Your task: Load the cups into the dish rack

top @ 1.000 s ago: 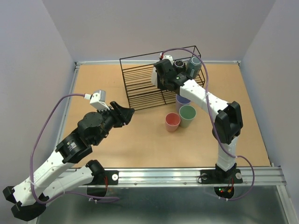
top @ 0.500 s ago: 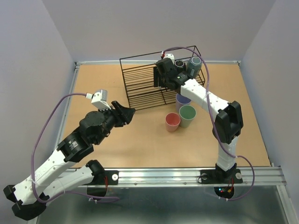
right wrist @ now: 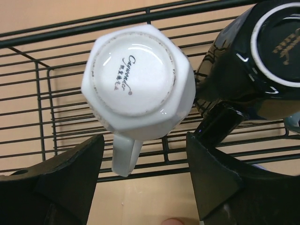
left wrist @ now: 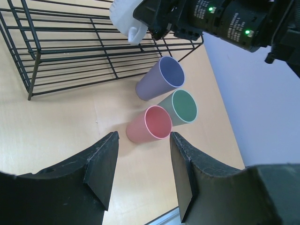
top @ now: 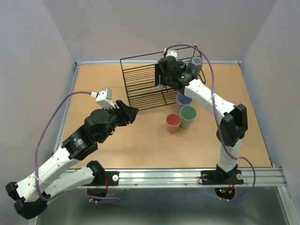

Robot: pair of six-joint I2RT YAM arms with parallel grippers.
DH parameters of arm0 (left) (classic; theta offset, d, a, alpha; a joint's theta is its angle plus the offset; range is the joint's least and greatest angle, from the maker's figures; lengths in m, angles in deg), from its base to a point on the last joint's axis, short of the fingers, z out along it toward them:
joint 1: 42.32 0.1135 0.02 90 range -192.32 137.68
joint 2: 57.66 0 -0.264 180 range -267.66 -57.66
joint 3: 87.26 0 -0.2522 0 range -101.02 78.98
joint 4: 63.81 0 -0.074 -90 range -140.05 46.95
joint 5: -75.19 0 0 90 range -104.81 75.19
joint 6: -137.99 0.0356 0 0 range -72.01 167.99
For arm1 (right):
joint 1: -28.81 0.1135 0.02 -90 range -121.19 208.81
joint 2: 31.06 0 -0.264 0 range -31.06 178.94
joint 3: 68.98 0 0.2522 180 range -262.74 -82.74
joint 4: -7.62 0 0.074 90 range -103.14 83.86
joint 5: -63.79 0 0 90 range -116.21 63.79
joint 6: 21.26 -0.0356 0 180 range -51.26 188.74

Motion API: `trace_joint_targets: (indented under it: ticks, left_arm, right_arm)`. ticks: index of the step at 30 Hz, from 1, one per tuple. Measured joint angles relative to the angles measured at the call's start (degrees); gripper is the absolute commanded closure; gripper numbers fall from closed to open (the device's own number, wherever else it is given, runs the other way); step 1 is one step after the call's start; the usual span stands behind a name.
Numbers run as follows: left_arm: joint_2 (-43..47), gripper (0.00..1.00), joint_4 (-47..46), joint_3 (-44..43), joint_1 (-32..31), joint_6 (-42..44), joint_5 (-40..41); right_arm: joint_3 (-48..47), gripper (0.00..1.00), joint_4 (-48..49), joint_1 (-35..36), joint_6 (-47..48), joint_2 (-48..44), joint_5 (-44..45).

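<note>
R pincer is standing wide, holding nothing, fingers apart from the white mug, which is sitting upside down on the dish rack just ahead of it. The mug's base is showing a cursive brand mark w/ tiny characters beneath, too small to read for sure. The black mug is resting beside it, to the pincer's right, also base-up, its pale lettering blurred. L pincer is hovering over the counter, jaws partly spread & empty. Pink, green & lavender tumblers are standing clustered ahead of it, outside the rack.
</note>
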Motion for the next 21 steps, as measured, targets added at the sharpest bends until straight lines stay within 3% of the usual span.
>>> trace_joint_targets:
  ticks: [12,21]
  left_arm:
    - [-2.3,0.44,-1.9,0.0,0.0,0.1,-2.5]
    - [-14.4,0.45,-2.1,-1.7,-0.7,1.6,-7.3]
  right_arm:
    - [2.9,0.24,-1.2,2.4,-2.6,-12.5,-0.9]
    - [19.8,0.15,-2.6,2.9,-6.7,-34.3,0.0]
